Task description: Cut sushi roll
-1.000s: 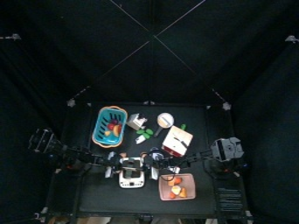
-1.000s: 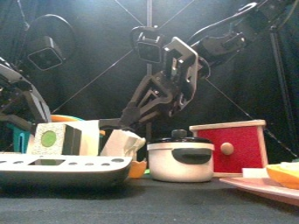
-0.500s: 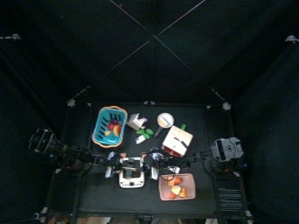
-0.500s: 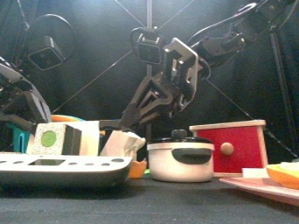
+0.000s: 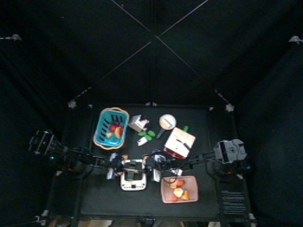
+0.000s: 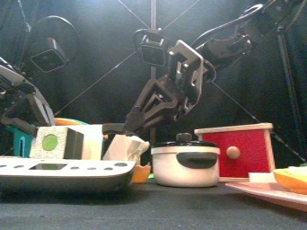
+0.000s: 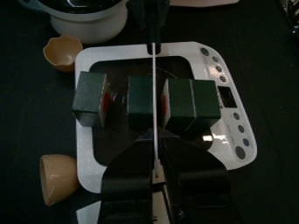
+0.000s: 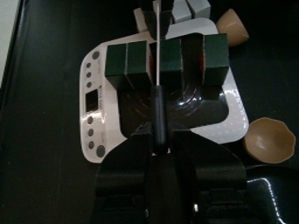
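The left gripper (image 7: 156,157) was clamped on a knife (image 7: 153,87) over the roll (image 7: 146,103) on the scale (image 7: 222,87); the right gripper (image 8: 156,157) gripped the same knife.

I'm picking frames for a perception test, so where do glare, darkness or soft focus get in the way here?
Left wrist view: a bright glint on the white tray beside the sushi roll. Right wrist view: the black gripper at the bottom edge blends into the dark table. Top view: the table is small amid black curtains. Front view: the near plate looks soft, and lamp glare shows on the arm.
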Tool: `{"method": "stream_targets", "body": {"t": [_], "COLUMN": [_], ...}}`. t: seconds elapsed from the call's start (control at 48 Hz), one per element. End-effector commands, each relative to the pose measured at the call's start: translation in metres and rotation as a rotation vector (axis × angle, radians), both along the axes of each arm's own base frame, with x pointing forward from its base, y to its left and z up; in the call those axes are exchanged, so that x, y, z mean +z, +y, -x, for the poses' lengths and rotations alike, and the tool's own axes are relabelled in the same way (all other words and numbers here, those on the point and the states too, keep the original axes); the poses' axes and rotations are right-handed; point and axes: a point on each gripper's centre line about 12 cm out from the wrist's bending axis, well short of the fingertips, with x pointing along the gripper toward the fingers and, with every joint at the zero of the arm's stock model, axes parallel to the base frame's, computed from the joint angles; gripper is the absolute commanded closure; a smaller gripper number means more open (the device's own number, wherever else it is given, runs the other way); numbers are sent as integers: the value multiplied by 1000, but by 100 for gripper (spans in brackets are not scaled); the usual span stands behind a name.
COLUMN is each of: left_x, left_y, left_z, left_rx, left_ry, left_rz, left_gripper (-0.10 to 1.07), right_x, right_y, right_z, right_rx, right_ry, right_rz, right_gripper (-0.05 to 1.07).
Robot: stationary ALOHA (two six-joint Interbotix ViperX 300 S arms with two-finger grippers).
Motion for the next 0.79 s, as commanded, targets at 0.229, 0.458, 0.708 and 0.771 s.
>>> {"method": "stream_targets", "body": {"t": [0.229, 0.458, 0.708, 0.771], "left_x": [19, 39, 61, 62], "left_y": [1, -1, -1, -3], "left_z": [-10, -11, -4, -1], "left_rx": [-2, -28, -43, -49], "left_ry": [-74, -150, -234, -237], "left_rz": [1, -8, -8, -7], "left_gripper": [53, 53, 53, 53], "right_x": [35, 57, 80, 80], "right_y": [2, 2, 3, 3], "right_z": [-6, -3, 1, 2], "right_rx": [9, 36, 57, 56], "right_ry": [-89, -143, -200, -199], "right_rz": [-2, 28, 52, 50], "right_gripper": [52, 52, 52, 52]}}
